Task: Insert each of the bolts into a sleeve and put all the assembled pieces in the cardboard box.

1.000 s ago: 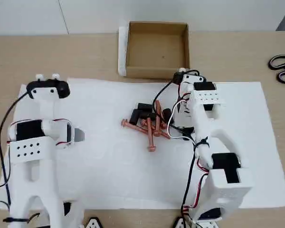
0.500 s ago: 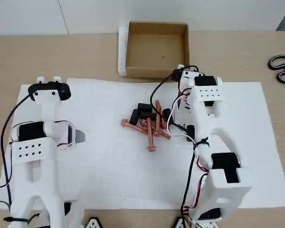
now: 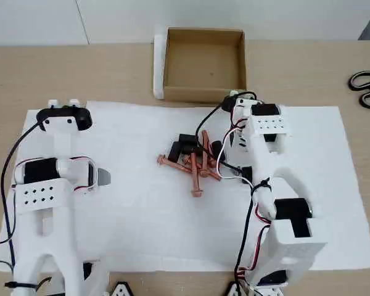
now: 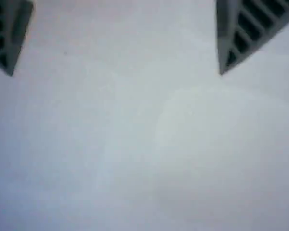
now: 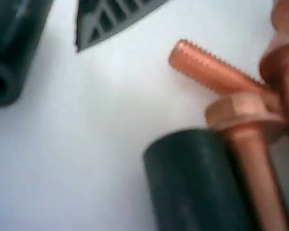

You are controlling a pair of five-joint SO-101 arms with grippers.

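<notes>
Several copper bolts [image 3: 196, 165] and black sleeves [image 3: 186, 143] lie in one pile mid-table on the white sheet [image 3: 142, 209]. The open cardboard box [image 3: 203, 61] stands behind them. My right gripper [image 3: 229, 147] hangs low over the pile's right side, closed on a black sleeve. Its wrist view shows one finger [image 5: 111, 17] next to a sleeve [image 5: 12, 48], another sleeve [image 5: 197, 183] and crossed bolts [image 5: 216, 72]. My left gripper [image 3: 61, 102] is at the sheet's far left corner, open [image 4: 115, 72] over bare sheet.
Scissors [image 3: 367, 86] lie at the table's right edge. A white foam strip [image 3: 159, 65] leans on the box's left wall. Cables [image 3: 222, 166] trail from the right arm beside the pile. Bare sheet lies between the arms in front.
The right arm's wrist moved slightly toward the box, then eased back a little over the pile. The left arm shifted only a touch. The pile has not moved.
</notes>
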